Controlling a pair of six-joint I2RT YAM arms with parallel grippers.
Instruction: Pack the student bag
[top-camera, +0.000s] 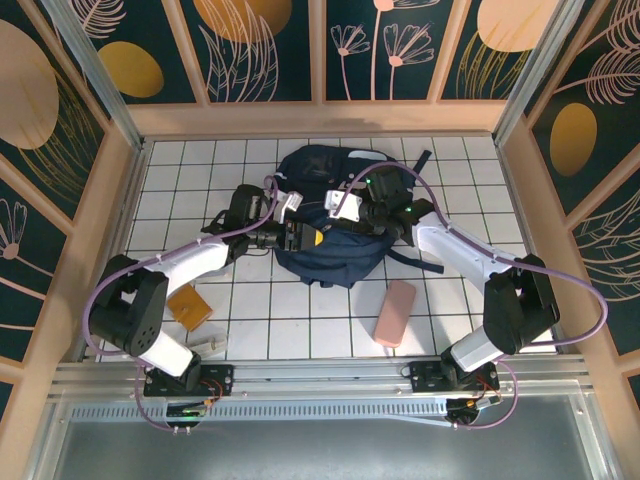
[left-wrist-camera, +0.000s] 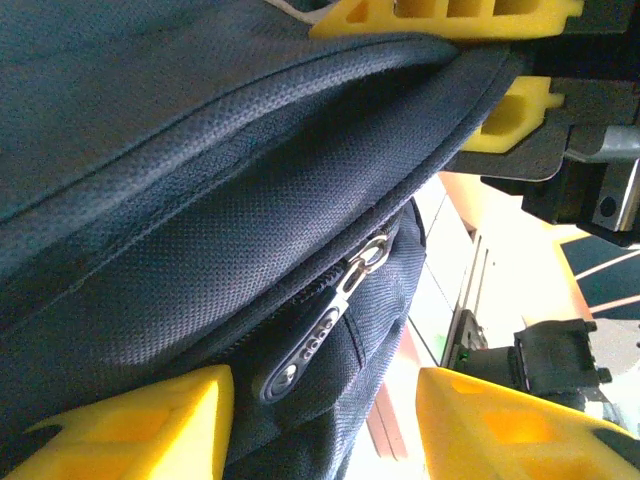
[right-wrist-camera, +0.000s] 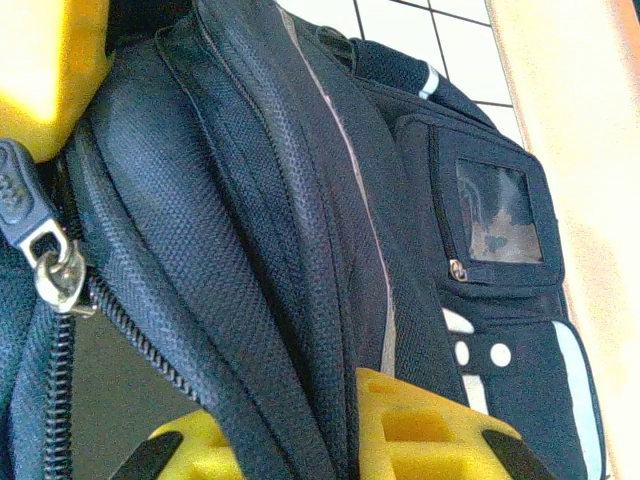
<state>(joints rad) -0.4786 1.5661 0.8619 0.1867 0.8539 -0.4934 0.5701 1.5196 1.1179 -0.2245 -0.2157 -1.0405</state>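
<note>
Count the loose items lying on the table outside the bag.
3: brown pad by the left arm, pale item near its base, pink case at right. The bag may hide more.

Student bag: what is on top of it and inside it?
On the student bag: right gripper, jaws clamping its fabric; left gripper, jaws open astride the zipper pull. Contents hidden.

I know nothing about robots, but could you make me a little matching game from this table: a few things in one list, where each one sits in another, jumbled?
Things:
1 bag
2 pink case
3 orange item
4 zipper pull

Places:
A between the left fingers, hanging free
B on the tiles beside the left arm's base
C mid-table, farthest back
D on the tiles near the right arm

Pairs: 1-C, 2-D, 3-B, 4-A
</note>
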